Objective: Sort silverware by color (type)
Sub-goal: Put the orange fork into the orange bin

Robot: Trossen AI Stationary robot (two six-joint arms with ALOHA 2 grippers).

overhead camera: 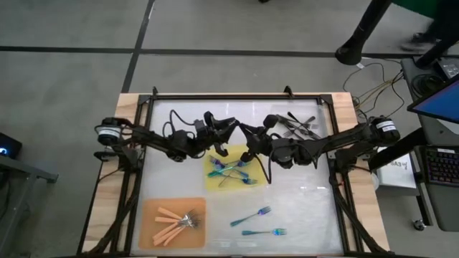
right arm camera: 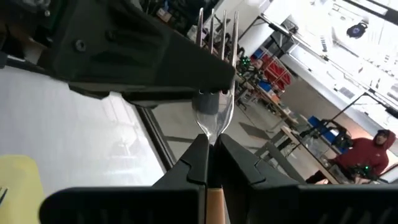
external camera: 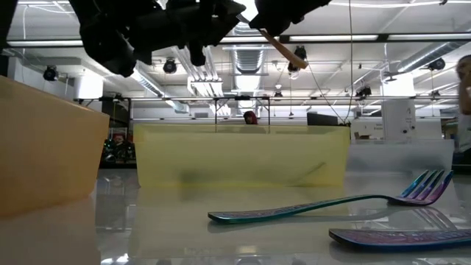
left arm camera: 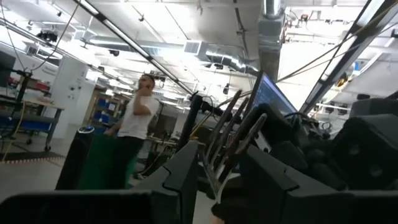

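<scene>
Forks were the things to sort, and one orange-handled fork was up in the air above the middle of the table. The right gripper was shut tight on its neck, and the tines pointed up and away from that gripper, toward the left gripper. From the low view the fork's long line tilted, handle end down to the right. The left gripper's fingers stood partly apart around the tines, and I could not tell if they pressed on them.

The fork could slip and fall if one gripper let go before the other held it well. It might then land on the yellow mat with the blue-teal forks, the wrong pile. Its own pile, the orange forks, lay on the orange mat.
</scene>
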